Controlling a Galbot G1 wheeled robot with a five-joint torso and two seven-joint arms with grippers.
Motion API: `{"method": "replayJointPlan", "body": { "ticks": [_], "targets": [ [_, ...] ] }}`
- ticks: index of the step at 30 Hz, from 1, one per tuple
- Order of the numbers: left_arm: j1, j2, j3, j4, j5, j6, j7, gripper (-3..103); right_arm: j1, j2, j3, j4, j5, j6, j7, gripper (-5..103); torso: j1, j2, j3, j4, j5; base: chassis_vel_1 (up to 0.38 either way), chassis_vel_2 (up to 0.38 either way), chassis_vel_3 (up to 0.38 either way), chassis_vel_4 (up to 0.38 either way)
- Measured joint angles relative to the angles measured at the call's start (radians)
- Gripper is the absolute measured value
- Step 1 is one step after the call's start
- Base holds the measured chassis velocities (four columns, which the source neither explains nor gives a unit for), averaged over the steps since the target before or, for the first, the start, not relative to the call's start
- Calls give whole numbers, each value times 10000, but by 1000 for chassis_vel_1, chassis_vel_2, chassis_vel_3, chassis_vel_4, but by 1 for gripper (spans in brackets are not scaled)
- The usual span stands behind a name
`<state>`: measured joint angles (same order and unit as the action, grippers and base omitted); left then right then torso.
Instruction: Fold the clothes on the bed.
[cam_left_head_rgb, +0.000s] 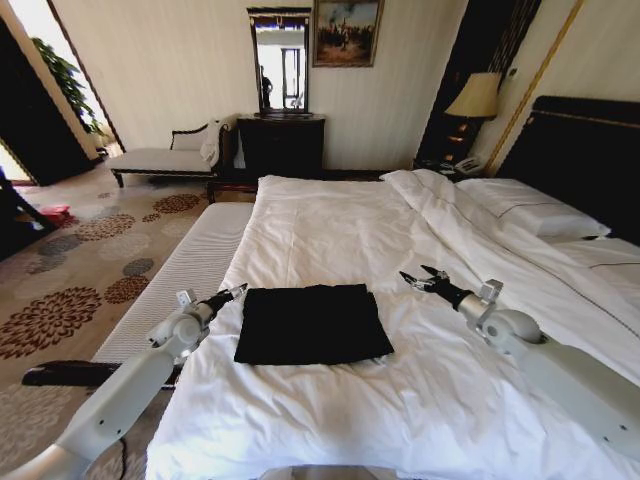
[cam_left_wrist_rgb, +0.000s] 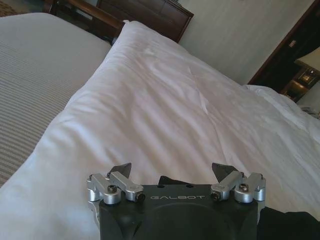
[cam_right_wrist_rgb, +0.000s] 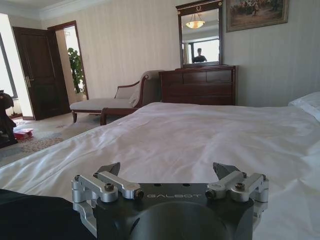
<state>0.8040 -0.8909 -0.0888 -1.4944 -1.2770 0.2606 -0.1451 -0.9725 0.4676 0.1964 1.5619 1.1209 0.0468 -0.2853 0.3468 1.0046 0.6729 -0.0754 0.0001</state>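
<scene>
The bed (cam_left_head_rgb: 420, 330), with its white duvet (cam_left_head_rgb: 330, 240) and pillows (cam_left_head_rgb: 530, 215) against a dark headboard (cam_left_head_rgb: 585, 150), takes up most of the room; on the near part of the duvet lies the black top (cam_left_head_rgb: 312, 322), already a flat, squarish packet. The left gripper (cam_left_head_rgb: 232, 294) hovers just beside the packet's left far corner, its fingers (cam_left_wrist_rgb: 121, 170) spread and holding nothing. The right gripper (cam_left_head_rgb: 422, 279) hangs to the right of the top, apart from it, fingers likewise spread and empty. The folding looks nearly or wholly done; any last fold would go best with both grippers pinching matching corners and moving together, since the soft duvet could bunch underneath. Beyond the bed stand a dark dresser (cam_left_head_rgb: 281, 145) with a mirror (cam_left_head_rgb: 279, 62), a pale chaise (cam_left_head_rgb: 165, 158) and a lamp (cam_left_head_rgb: 473, 98), over a floral carpet (cam_left_head_rgb: 80, 260).
</scene>
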Motion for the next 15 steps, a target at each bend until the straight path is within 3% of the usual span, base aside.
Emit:
{"method": "replayJointPlan", "body": {
  "ticks": [7, 15],
  "targets": [
    [-308, -629, 268, 673, -121, 14, -10, 80, -57, -171, 24, 133, 47, -23, 107, 100, 0, 1, 0, 0, 0, 0, 0, 0, 0],
    [-339, -782, 302, 1104, -140, 55, -40, 78, -200, -218, 63, 238, 46, -28, 163, 100, -2, 2, 0, 1, 0, 0, 0, 0, 0]
  ]
}}
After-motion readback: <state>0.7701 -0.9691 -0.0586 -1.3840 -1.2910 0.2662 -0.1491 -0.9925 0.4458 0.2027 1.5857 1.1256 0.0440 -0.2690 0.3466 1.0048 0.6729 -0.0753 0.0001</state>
